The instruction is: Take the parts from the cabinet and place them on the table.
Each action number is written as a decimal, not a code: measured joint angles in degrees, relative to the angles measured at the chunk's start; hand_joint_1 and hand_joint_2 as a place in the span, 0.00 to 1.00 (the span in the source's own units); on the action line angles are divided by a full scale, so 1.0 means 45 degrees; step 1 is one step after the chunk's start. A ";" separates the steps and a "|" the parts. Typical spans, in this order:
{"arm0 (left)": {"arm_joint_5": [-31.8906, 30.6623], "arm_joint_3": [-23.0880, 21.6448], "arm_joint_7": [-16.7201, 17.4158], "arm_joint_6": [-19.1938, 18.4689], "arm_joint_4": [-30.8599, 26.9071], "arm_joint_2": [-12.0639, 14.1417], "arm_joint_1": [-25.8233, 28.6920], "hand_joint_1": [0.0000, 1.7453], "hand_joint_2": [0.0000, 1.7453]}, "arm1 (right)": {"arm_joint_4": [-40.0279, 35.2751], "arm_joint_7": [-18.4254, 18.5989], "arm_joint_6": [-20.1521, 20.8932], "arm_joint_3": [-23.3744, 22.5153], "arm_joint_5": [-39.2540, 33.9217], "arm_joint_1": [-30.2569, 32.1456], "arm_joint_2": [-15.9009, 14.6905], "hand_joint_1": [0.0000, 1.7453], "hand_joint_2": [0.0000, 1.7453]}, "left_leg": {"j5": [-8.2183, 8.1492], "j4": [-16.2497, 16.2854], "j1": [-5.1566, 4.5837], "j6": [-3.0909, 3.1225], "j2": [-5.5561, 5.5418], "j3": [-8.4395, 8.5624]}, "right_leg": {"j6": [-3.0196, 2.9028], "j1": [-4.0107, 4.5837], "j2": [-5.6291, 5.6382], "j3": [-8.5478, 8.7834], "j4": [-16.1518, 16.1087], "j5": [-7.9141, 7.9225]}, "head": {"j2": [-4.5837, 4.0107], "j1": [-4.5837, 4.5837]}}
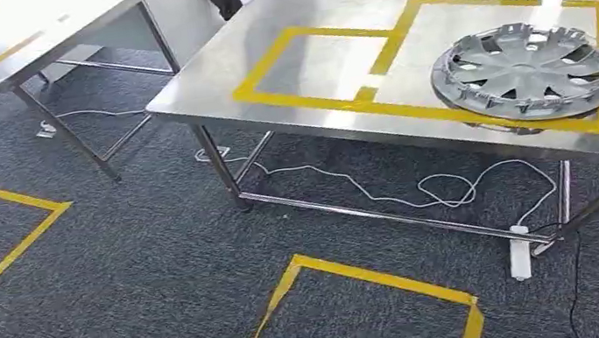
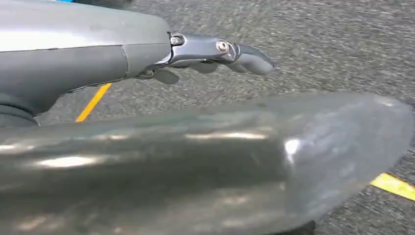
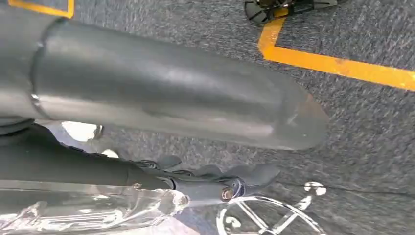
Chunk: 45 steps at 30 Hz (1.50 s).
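1. Ahead and to the right in the head view stands a stainless-steel tabletop (image 1: 213,84) marked with two yellow-taped squares side by side.
2. One round silver plastic hubcap (image 1: 525,71) lies flat in the right-hand square, its rim overlapping the near tape line. The left-hand taped square (image 1: 263,62) holds nothing.
3. Both arms hang low over the dark grey carpet (image 1: 113,248), well apart from the tabletop.
4. The left hand (image 2: 147,54) has its fingers stretched out straight with nothing in them.
5. The right hand (image 3: 205,181) is empty, its fingers stretched out near a shiny silver ribbed part (image 3: 98,210) at the edge of its wrist view. This may be another hubcap, but the hand does not grip it.
6. Judging from this, the bare left square is the likely target. It lies forward and up from both hands, so the robot probably has to close in on the tabletop before any arm can reach it.
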 joint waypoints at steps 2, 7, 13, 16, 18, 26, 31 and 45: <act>0.0000 0.0004 0.0000 0.0005 0.0000 0.0005 0.0010 0.00 0.00 | 0.0000 -0.0015 -0.0029 0.0010 0.0015 -0.0016 0.0000 0.00 0.00 | -0.0662 0.0799 -0.0084 -0.0024 0.0963 -0.0352 | -0.0187 0.0026 -0.0230 -0.0038 -0.0017 0.0051 | 0.0000 -0.0131; -0.0010 0.0000 0.0000 0.0005 0.0000 -0.0005 0.0014 0.00 0.00 | 0.0000 -0.0020 -0.0039 0.0010 0.0024 0.0021 0.0000 0.00 0.00 | -0.1899 0.3961 -0.0092 0.0046 0.1191 -0.1668 | -0.0287 0.0189 -0.1078 -0.0167 -0.0009 0.0062 | 0.0000 -0.0160; -0.0015 0.0000 0.0000 0.0019 0.0000 -0.0010 -0.0122 0.00 0.00 | 0.0015 -0.0020 -0.0053 0.0015 0.0029 -0.0008 0.0000 0.00 0.00 | -0.0655 0.0279 -0.0387 0.0395 0.2276 0.0274 | -0.0080 0.0387 -0.1929 -0.0144 0.0050 -0.0044 | 0.0005 -0.0136; 0.0005 0.0010 0.0014 0.0034 0.0000 0.0014 0.0004 0.00 0.00 | 0.0019 -0.0029 -0.0058 0.0024 0.0024 -0.0071 0.0000 0.00 0.00 | -0.0567 0.0194 -0.0296 0.0601 0.1791 0.0278 | 0.0114 0.0301 -0.2063 -0.0138 0.0040 -0.0176 | 0.0005 -0.0175; 0.0005 0.0029 0.0029 0.0039 0.0000 0.0014 -0.0003 0.00 0.00 | 0.0019 -0.0049 -0.0068 0.0024 0.0029 -0.0056 0.0000 0.00 0.00 | -0.0540 0.0196 -0.0292 0.0708 0.1518 0.0245 | 0.0196 0.0270 -0.0844 -0.0617 0.1355 -0.1022 | 0.0005 -0.0059; 0.0039 0.0063 0.0034 0.0039 0.0000 -0.0015 0.0000 0.00 0.00 | 0.0029 -0.0054 -0.0073 0.0024 0.0024 0.0017 0.0000 0.00 0.00 | -0.0482 0.0229 -0.0311 0.0700 0.0052 0.0277 | -0.0011 0.0219 0.0706 -0.0296 0.0306 0.0004 | 0.0005 -0.0034; 0.0044 0.0073 0.0034 0.0039 0.0000 0.0015 0.0065 0.00 0.00 | 0.0039 -0.0058 -0.0078 0.0024 0.0020 -0.0025 0.0034 0.00 0.00 | -0.0376 0.0289 -0.0257 0.0299 -0.0299 -0.0017 | -0.0285 0.0165 0.0170 -0.0123 -0.0079 0.0090 | 0.0005 -0.0044; 0.0063 0.0092 0.0039 0.0044 0.0000 -0.0015 0.0000 0.00 0.00 | 0.0034 -0.0073 -0.0034 0.0024 0.0000 -0.0063 0.0034 0.00 0.00 | -0.0549 0.0283 -0.0327 0.0371 0.2030 0.0164 | 0.0009 0.0309 -0.2086 0.0219 -0.0165 -0.0172 | 0.0005 -0.0214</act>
